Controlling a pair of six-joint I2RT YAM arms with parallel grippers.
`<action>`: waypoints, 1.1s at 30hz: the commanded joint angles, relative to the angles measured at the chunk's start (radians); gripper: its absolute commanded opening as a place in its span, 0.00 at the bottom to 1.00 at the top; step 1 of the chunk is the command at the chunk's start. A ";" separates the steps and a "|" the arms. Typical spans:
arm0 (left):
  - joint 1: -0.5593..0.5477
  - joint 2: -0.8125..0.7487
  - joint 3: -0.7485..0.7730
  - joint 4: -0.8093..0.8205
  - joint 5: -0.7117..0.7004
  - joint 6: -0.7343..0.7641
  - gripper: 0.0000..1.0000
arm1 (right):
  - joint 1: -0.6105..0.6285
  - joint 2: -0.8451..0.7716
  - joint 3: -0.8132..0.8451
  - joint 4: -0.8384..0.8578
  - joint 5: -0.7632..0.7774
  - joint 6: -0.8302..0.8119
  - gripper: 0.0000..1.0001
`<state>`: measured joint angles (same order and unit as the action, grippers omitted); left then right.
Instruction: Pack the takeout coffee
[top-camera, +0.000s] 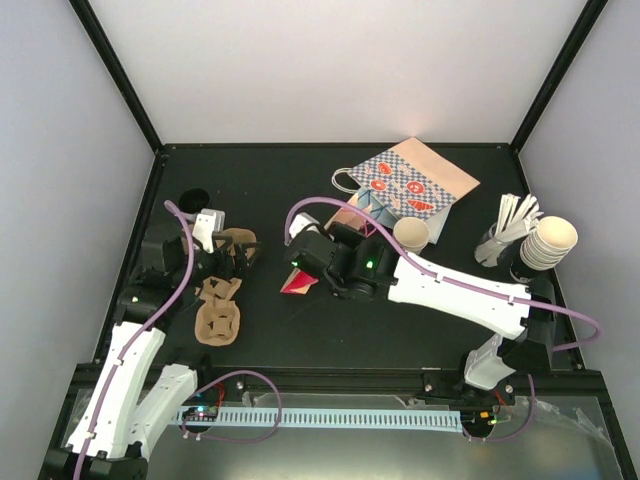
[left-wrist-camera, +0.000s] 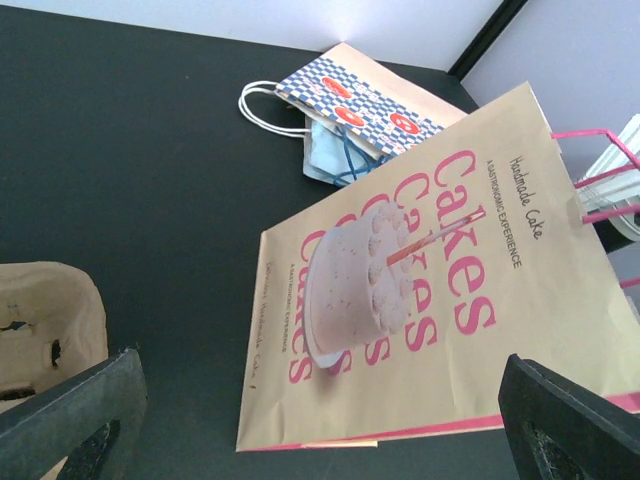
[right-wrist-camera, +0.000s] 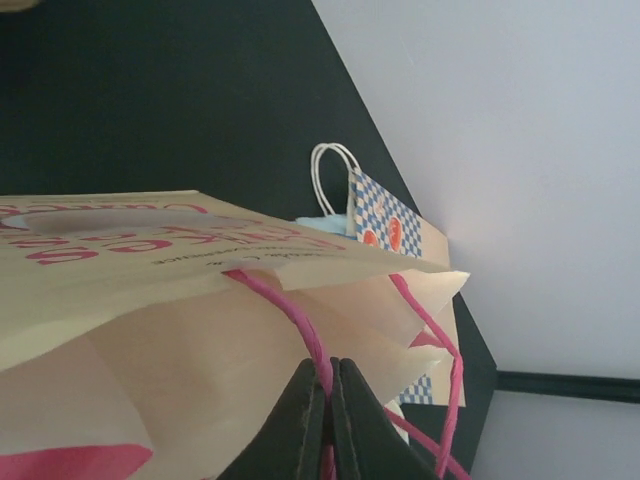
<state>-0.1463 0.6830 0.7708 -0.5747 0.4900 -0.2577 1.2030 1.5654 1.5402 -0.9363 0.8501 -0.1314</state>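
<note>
The takeout coffee (top-camera: 411, 233), a small pale cup with a cream inside, stands just right of my right wrist, in front of the checkered bag. A kraft bag (left-wrist-camera: 420, 300) printed "Cakes" in pink is held tilted over the table; in the top view only a pink corner (top-camera: 298, 285) shows under the right arm. My right gripper (right-wrist-camera: 328, 375) (top-camera: 303, 263) is shut on the bag's pink handle (right-wrist-camera: 285, 305), lifting its mouth edge. My left gripper (left-wrist-camera: 320, 410) (top-camera: 240, 255) is open, with the bag's bottom edge lying between its fingers (left-wrist-camera: 75, 420) at a distance.
A blue-checkered paper bag (top-camera: 420, 185) (left-wrist-camera: 350, 105) lies flat at the back. A stack of nested cream cups (top-camera: 550, 243) and a holder of white sticks (top-camera: 505, 225) stand at the right. A cardboard cup carrier (top-camera: 218, 315) (left-wrist-camera: 40, 325) lies by the left arm. A small black cup (top-camera: 195, 197) sits far left.
</note>
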 joint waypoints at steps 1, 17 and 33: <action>-0.007 0.009 0.045 -0.001 0.038 -0.006 0.99 | 0.048 -0.023 -0.033 0.041 -0.022 0.031 0.05; -0.033 0.022 0.015 0.017 0.122 -0.016 0.99 | 0.073 -0.056 -0.097 0.058 -0.207 0.097 0.35; -0.409 0.133 0.045 0.007 -0.187 0.028 0.99 | -0.001 -0.259 -0.204 0.072 -0.503 0.282 0.66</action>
<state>-0.4808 0.7879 0.7681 -0.5537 0.4164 -0.2684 1.2369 1.3449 1.3808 -0.8665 0.4362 0.0601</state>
